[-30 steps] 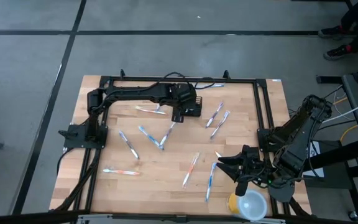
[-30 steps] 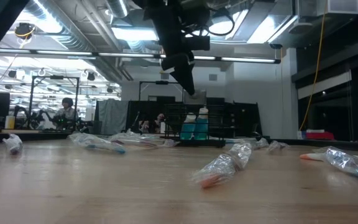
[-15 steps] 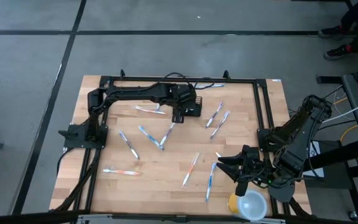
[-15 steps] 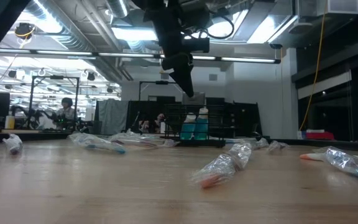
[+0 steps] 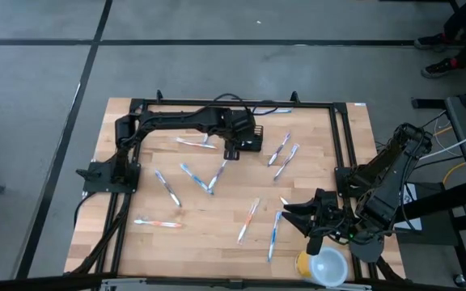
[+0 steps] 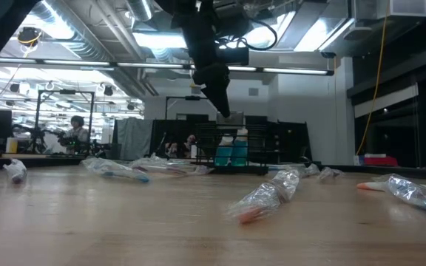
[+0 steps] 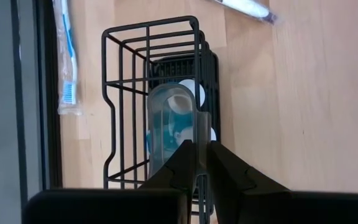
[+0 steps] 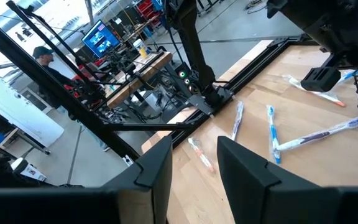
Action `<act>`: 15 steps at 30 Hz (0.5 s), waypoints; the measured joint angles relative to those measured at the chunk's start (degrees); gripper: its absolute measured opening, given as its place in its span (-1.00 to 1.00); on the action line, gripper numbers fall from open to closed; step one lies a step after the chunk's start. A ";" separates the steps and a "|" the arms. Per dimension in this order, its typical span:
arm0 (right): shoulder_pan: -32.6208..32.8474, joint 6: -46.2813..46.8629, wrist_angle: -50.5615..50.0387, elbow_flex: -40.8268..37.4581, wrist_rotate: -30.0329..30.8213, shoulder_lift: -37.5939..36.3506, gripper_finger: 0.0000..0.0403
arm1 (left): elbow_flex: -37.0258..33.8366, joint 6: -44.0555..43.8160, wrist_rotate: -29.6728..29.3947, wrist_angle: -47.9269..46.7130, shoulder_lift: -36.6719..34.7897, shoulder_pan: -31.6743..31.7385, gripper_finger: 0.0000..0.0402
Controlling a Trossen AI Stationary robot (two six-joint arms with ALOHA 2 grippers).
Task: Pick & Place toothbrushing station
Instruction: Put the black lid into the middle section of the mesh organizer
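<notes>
On the light wooden surface [image 5: 217, 234], the small black rectangular wire-mesh holder [image 5: 251, 138] sits toward twelve o'clock in the high view, with pale tubes and a clear bottle with blue inside [image 7: 173, 124] standing in it. The left gripper [image 7: 201, 163] hovers directly over this holder, its fingers closed with only a sliver between them, grasping something thin. Slim wrapped toothbrushes [image 5: 209, 184] lie scattered around the centre. The right gripper [image 5: 295, 212] waits at about five o'clock, fingers parted and empty, near a round yellow cup with a pale lid [image 5: 322, 265]
</notes>
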 joint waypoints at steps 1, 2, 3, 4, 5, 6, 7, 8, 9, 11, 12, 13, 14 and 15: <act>0.00 0.00 0.00 0.00 0.02 0.00 -0.35 | 0.00 0.00 0.18 0.00 0.00 0.00 -0.89; 0.00 -0.02 0.00 0.00 0.02 0.00 -0.35 | 0.00 0.00 0.20 0.02 0.09 0.02 -0.89; 0.00 -0.03 -0.01 0.00 0.02 0.00 -0.35 | 0.00 0.03 0.20 0.12 0.21 0.04 -0.89; 0.00 -0.11 -0.03 0.00 0.02 0.00 -0.35 | 0.00 0.15 0.21 0.10 0.28 0.14 -0.89; 0.00 -0.13 -0.04 0.00 0.02 0.00 -0.35 | 0.00 0.26 0.24 0.07 0.31 0.20 -0.89; 0.00 -0.13 -0.04 0.00 0.02 0.00 -0.35 | 0.00 0.27 0.36 0.11 0.37 0.25 -0.89; 0.00 -0.13 -0.04 0.00 0.02 0.00 -0.35 | 0.00 0.31 0.44 0.41 0.59 0.31 -0.89; 0.00 -0.13 -0.04 0.00 0.02 0.00 -0.35 | 0.04 0.31 0.40 0.90 0.85 0.31 -0.89; 0.00 -0.13 -0.04 0.00 0.02 0.00 -0.35 | 0.04 0.28 0.48 1.02 0.99 0.31 -0.89; 0.00 -0.13 -0.04 0.00 0.02 0.00 -0.35 | 0.04 0.37 0.48 0.97 1.18 0.33 -0.89; 0.00 -0.13 -0.04 0.00 0.02 0.00 -0.35 | 0.04 0.50 0.58 1.13 1.33 0.38 -0.89; 0.00 -0.13 -0.06 0.00 0.02 0.00 -0.35 | 0.04 0.52 0.65 1.23 1.41 0.39 -0.89; 0.00 -0.13 -0.05 0.00 0.02 0.00 -0.35 | 0.04 0.55 0.62 1.28 1.45 0.39 -0.89; 0.00 -0.13 -0.04 0.00 0.02 0.00 -0.35 | 0.04 0.55 0.62 1.31 1.54 0.44 -0.89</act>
